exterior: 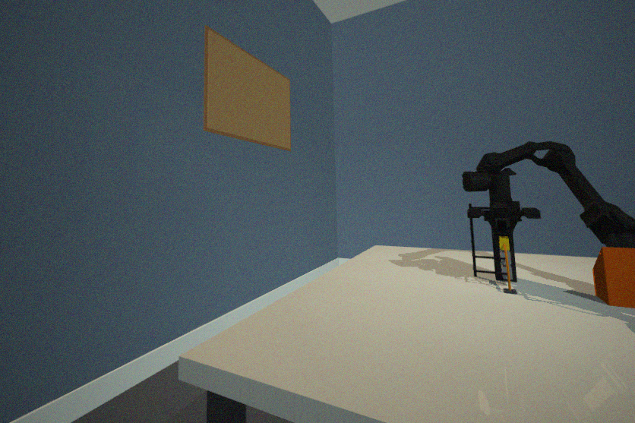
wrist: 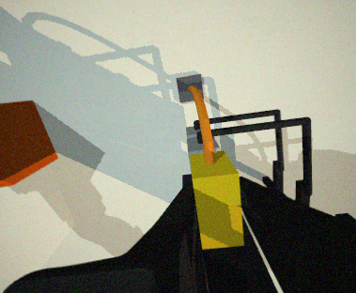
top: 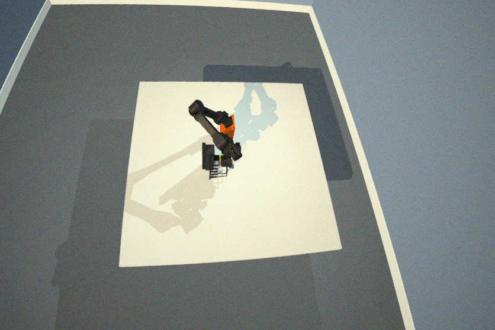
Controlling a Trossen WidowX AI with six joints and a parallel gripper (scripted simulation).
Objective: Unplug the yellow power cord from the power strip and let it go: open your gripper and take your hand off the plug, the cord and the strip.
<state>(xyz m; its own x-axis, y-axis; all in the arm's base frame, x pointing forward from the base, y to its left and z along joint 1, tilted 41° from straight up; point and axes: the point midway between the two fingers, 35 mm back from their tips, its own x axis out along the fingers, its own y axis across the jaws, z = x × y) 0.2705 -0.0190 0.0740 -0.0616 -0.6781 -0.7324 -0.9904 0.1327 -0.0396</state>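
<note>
Near the table's middle: the black parallel-jaw gripper (wrist: 217, 223) is pointing straight down over the pale square table (top: 256, 222), well away from every edge and corner.
Gripper state: it is clamping on the boxy yellow plug (wrist: 215, 200); in the wrist view the dark fingers are pressing against both of its sides.
Plug position: the plug is sitting up between the fingers, above the table, with the thin orange cord (wrist: 202, 120) running down from it to a small grey block (wrist: 190, 87) on the table.
Power strip: the black frame-like stand (exterior: 483, 245) is standing just beside the gripper; whether the plug's prongs are out of it is hidden.
Nearby: the orange box-shaped base (exterior: 614, 277) is sitting toward the far side of the table.
Step in hand: judging by the firm grasp, the pull-out is under way or just beginning.
Next move: drawing the plug straight out of its socket, then spreading the fingers and backing off from plug, cord and strip.
</note>
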